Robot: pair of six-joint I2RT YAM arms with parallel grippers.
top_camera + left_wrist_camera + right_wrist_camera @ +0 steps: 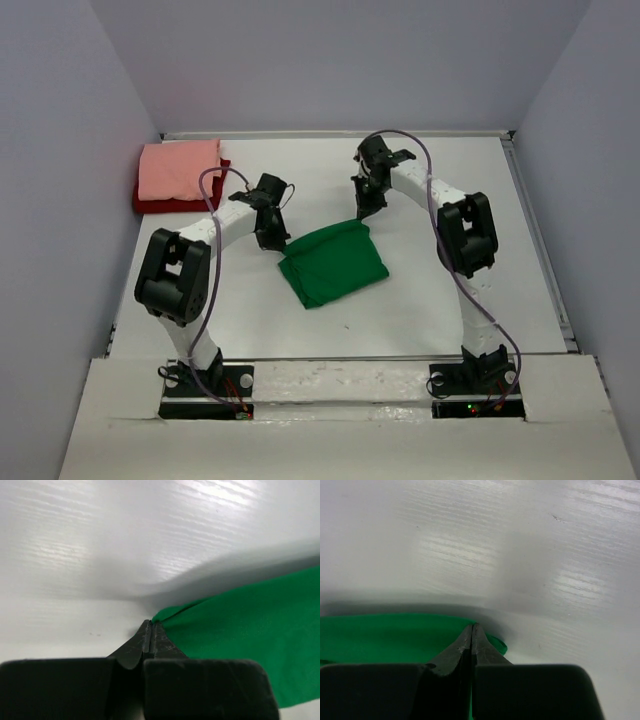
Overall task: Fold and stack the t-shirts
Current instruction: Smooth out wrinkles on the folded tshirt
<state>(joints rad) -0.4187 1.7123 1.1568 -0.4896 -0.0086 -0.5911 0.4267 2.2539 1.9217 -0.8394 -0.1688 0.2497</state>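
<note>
Your top view looks steeply down from above the near edge and takes in the whole bench (pixel 420 300). Each wrist view rides just behind its own claw, the left claw (pixel 151 623) and the right claw (pixel 472 626), low and very close to the surface. All three views share the green t-shirt (pixel 333 263), and each wrist view sees a different corner of it.

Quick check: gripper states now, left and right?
Left gripper: closed, pinching a corner of the green t-shirt.
Right gripper: closed, pinching the same shirt's edge.
</note>
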